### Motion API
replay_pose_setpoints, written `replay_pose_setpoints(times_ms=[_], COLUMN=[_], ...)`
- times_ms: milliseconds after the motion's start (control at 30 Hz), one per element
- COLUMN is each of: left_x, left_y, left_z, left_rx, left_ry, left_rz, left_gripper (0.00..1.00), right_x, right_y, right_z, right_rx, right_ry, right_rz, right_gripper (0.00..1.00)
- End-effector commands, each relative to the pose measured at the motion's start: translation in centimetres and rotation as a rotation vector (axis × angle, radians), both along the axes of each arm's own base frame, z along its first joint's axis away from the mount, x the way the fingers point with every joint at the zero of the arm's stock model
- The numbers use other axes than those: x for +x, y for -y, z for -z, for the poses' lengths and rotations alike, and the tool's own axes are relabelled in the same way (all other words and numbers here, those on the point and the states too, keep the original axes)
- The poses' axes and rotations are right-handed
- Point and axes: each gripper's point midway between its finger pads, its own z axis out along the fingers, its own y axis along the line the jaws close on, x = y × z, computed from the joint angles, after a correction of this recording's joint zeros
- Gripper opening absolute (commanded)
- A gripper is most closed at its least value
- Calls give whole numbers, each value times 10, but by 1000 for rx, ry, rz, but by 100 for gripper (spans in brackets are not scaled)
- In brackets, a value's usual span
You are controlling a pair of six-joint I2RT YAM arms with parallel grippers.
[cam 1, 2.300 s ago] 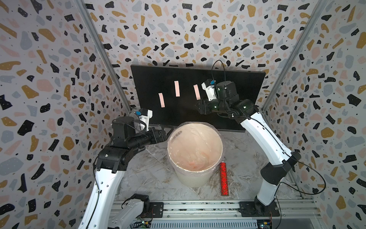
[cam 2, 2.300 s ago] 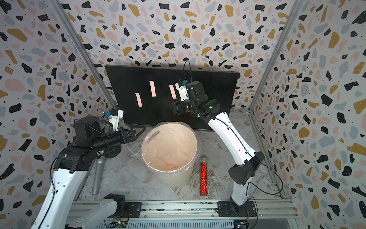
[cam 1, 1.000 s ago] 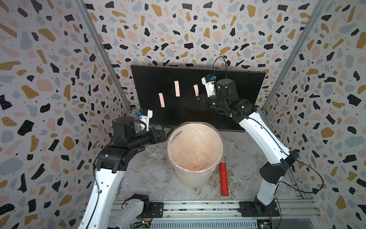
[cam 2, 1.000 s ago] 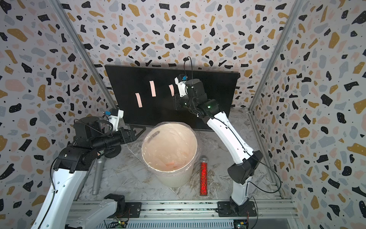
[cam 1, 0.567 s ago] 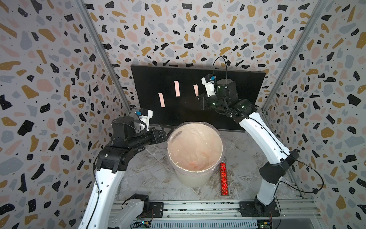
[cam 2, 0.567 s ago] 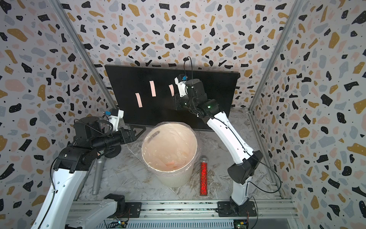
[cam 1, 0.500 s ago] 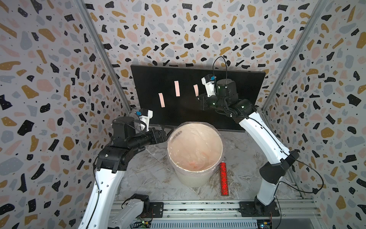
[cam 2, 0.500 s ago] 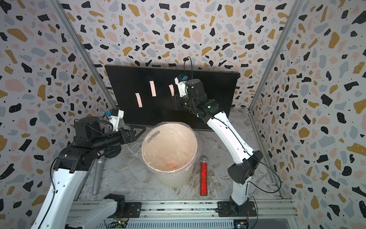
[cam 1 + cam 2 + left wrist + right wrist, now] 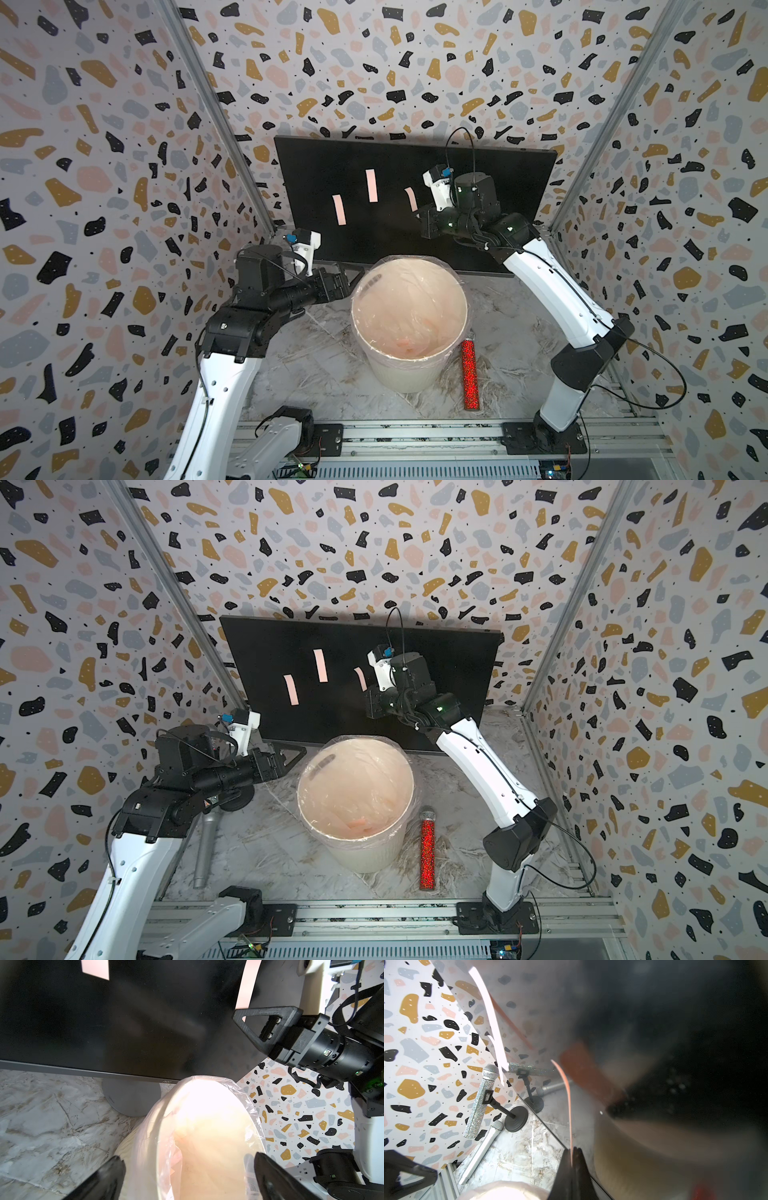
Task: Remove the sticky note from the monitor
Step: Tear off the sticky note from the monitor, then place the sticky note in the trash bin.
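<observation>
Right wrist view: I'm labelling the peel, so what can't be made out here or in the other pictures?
sticky note: whether its far end sticks to the monitor; edge-on in the right wrist view, cut off in the left.
right gripper: in both top views, dark against the dark monitor.
bin contents: glare in the left wrist view.

black monitor (image 9: 415, 166); pink sticky notes (image 9: 371, 185); red glittery tube (image 9: 469, 374)

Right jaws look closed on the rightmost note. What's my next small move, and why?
Probably draw the right gripper back from the monitor: its jaws pinch the sticky note at its lower end, and the strip bows off the screen, and its upper end looks free.
</observation>
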Motion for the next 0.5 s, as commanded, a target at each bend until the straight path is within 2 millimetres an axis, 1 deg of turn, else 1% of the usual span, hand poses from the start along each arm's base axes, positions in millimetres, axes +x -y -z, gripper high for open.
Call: replay_pose_setpoints(times_ms=[0,267,467], left_x=[-1,-1,0], left_y=[1,1,1], left_z=[-5,-4,-3], left_rx=[0,0,-9], left_ry=[35,31,25], left_rz=[6,4,2], left_gripper=[100,99,99], right_x=[-19,-41,-69], right_y=[12,15,14], right_z=[-35,-32,-28], right_rx=[65,78,64], right_ry=[46,17,5], right_rz=[-10,-49,-96], right_gripper=[0,0,0])
